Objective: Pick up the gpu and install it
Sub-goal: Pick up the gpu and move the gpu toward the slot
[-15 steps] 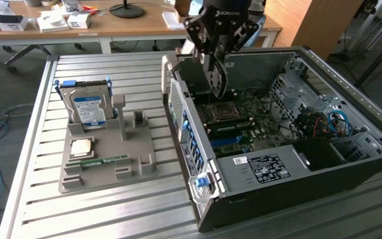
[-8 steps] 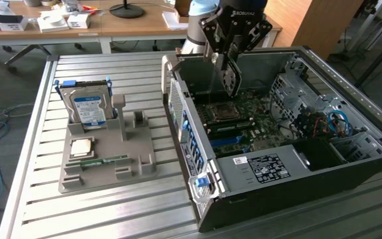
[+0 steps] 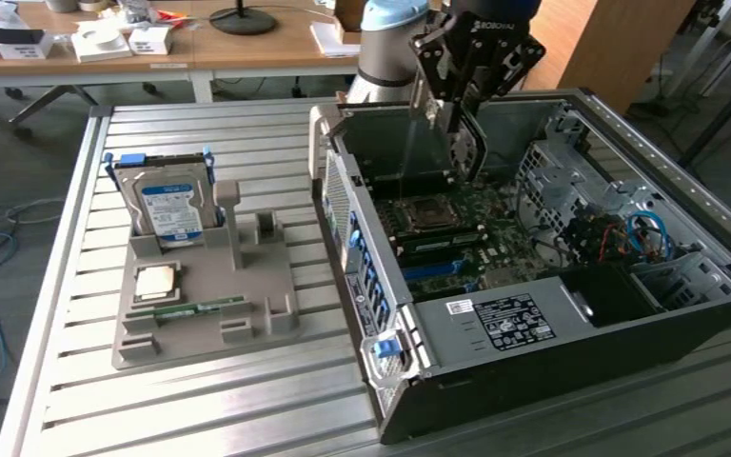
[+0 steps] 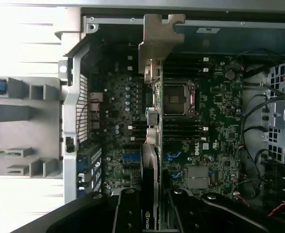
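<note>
My gripper [image 3: 457, 103] hangs over the open computer case [image 3: 385, 324] and is shut on the gpu [image 3: 466, 143]. The card hangs upright below the fingers, above the motherboard [image 3: 467, 228] near the case's far wall. In the wrist view my gripper [image 4: 154, 211] clamps the gpu [image 4: 152, 145], seen edge-on with its silver bracket [image 4: 159, 36] at the far end. The card hangs crosswise over the board's slots beside the CPU socket [image 4: 178, 97]. It does not look seated.
A grey parts holder [image 3: 264, 305] at the exterior view's left carries a hard drive [image 3: 168, 209], a CPU [image 3: 156, 281] and a green memory stick [image 3: 194, 307]. Cables and a drive cage [image 3: 632, 238] crowd the case's right side. A desk [image 3: 213, 48] stands behind.
</note>
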Controlling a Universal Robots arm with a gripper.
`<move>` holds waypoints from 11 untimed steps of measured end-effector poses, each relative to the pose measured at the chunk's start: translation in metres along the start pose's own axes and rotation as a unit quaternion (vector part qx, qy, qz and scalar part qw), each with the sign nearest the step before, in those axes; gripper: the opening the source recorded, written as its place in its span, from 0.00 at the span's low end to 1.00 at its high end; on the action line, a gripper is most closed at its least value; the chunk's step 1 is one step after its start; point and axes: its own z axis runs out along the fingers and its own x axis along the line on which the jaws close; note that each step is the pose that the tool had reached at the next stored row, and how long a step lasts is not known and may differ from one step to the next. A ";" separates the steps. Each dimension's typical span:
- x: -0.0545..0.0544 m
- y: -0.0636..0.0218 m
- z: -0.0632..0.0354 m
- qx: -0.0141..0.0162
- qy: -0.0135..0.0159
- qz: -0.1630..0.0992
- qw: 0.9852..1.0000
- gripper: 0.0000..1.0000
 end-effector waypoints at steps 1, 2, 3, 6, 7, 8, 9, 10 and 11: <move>-0.003 0.0000 0.0001 0.000 0.000 0.000 1.000 0.26; -0.007 0.0001 0.0001 0.000 0.000 0.000 1.000 0.26; -0.011 0.0001 0.0002 0.000 0.000 0.000 1.000 0.26; -0.022 0.0002 0.0003 0.000 0.000 0.000 1.000 0.26; -0.026 0.0003 0.0004 0.000 0.000 0.000 1.000 0.26; -0.030 0.0004 0.0004 0.000 0.000 0.000 1.000 0.26; -0.034 0.0004 0.0005 0.000 0.000 0.000 1.000 0.26; -0.037 0.0004 0.0006 0.000 0.000 0.000 1.000 0.26; -0.043 0.0005 0.0006 0.000 0.000 0.000 1.000 0.26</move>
